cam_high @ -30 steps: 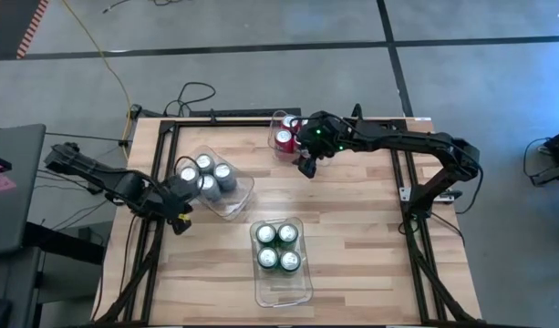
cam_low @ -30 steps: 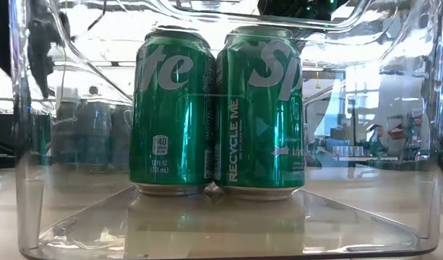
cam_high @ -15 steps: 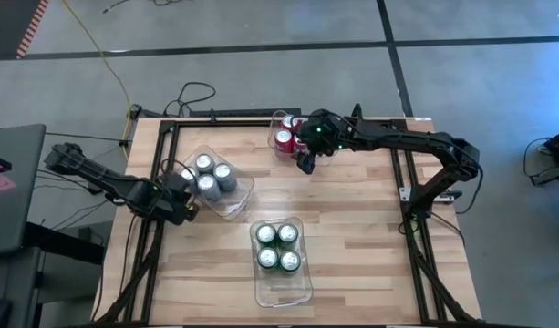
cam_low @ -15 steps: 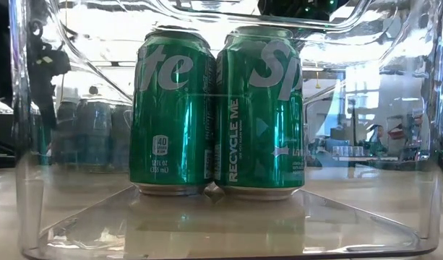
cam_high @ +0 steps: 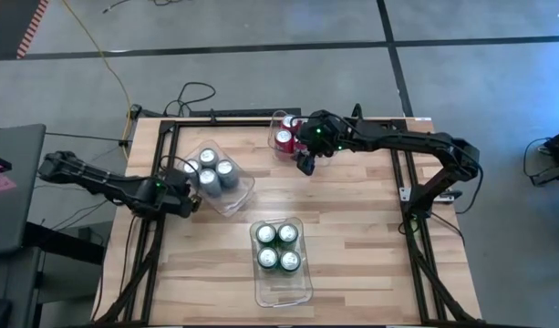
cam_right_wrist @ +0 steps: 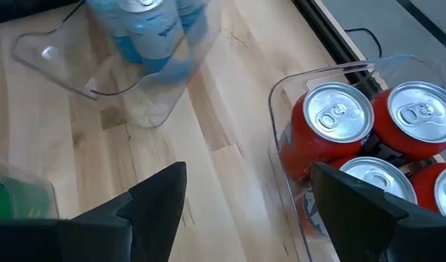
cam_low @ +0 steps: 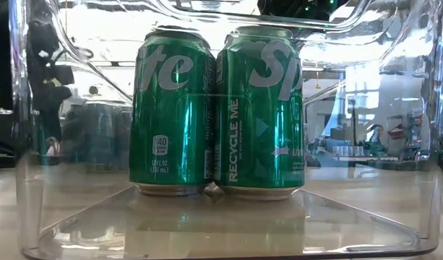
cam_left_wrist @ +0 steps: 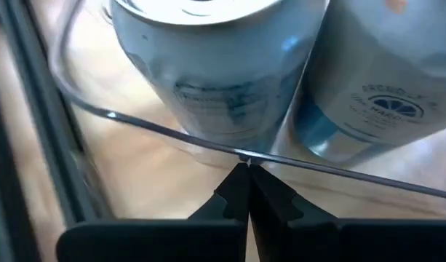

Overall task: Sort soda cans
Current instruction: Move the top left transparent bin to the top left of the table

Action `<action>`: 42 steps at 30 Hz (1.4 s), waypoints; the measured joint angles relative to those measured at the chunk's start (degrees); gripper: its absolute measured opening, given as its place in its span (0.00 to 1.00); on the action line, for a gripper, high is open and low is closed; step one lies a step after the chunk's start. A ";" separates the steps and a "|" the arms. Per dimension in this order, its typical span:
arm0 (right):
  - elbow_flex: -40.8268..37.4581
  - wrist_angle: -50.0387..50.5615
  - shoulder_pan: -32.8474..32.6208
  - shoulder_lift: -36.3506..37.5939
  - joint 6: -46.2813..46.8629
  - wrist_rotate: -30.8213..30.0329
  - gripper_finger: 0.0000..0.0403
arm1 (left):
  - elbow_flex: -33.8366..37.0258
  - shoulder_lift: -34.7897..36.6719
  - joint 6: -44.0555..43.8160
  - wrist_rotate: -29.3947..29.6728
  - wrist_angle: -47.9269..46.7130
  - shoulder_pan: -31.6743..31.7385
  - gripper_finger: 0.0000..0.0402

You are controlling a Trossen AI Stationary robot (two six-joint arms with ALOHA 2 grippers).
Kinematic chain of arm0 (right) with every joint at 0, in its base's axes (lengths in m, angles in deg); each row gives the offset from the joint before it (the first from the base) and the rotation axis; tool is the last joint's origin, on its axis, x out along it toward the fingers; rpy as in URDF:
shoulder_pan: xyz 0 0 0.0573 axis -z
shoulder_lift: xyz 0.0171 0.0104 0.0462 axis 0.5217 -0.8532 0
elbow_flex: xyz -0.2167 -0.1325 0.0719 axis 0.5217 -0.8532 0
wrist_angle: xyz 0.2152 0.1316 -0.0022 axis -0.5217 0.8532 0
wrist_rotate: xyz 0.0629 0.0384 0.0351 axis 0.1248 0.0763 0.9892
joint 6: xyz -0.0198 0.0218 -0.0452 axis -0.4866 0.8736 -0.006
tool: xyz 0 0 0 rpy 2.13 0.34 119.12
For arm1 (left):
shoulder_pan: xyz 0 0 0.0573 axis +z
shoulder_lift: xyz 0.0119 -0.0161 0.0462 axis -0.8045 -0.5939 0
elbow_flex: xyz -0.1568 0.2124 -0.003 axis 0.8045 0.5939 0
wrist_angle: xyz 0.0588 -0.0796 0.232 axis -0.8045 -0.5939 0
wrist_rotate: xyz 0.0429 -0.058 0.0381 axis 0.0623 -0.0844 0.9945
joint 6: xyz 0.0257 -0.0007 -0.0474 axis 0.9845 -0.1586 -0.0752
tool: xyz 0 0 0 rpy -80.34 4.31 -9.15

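Several silver-grey cans (cam_high: pixel 211 169) stand in a clear bin (cam_high: pixel 238 196) on the table's left; close up they fill the left wrist view (cam_left_wrist: pixel 208 87). My left gripper (cam_high: pixel 190 193) (cam_left_wrist: pixel 246 171) is shut at that bin's left edge. Several red cans (cam_high: pixel 284 138) (cam_right_wrist: pixel 339 116) stand in a clear bin (cam_right_wrist: pixel 281 94) at the far edge. My right gripper (cam_high: pixel 305 166) (cam_right_wrist: pixel 248 211) hangs open just beside them, touching nothing. Several green cans (cam_high: pixel 277 246) (cam_low: pixel 217 115) stand in a third clear bin (cam_high: pixel 284 287) near the middle. My left gripper meets the thin rim (cam_left_wrist: pixel 208 143) of the silver cans' bin at its left side, with the shut fingertips (cam_left_wrist: pixel 237 189) right at the rim. The fingers come steeply down from the table's left. The bin rests on the table with its cans upright.
Black frame rails (cam_high: pixel 156 228) run along the table's left and right sides (cam_high: pixel 402 182). Bare wood lies between the three bins and on the right half of the table (cam_high: pixel 361 237). Cables lie on the floor beyond the far edge (cam_high: pixel 192 96).
My left gripper has shifted slightly toward the far edge and the right, staying at the bin's left edge. The bin of silver-grey cans has slid and turned a little toward the far edge with it. My right arm has kept still.
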 joint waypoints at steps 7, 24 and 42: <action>-0.02 1.63 -0.18 0.00 -0.09 0.00 0.77 | 0.76 -0.07 8.24 6.15 8.05 6.40 0.00; -0.02 2.76 -0.13 0.14 0.81 0.00 0.77 | 0.65 -0.04 30.78 9.60 25.75 18.40 0.00; -0.07 15.83 5.32 9.07 7.91 -22.10 0.77 | 0.62 0.63 38.37 3.36 27.97 26.76 0.00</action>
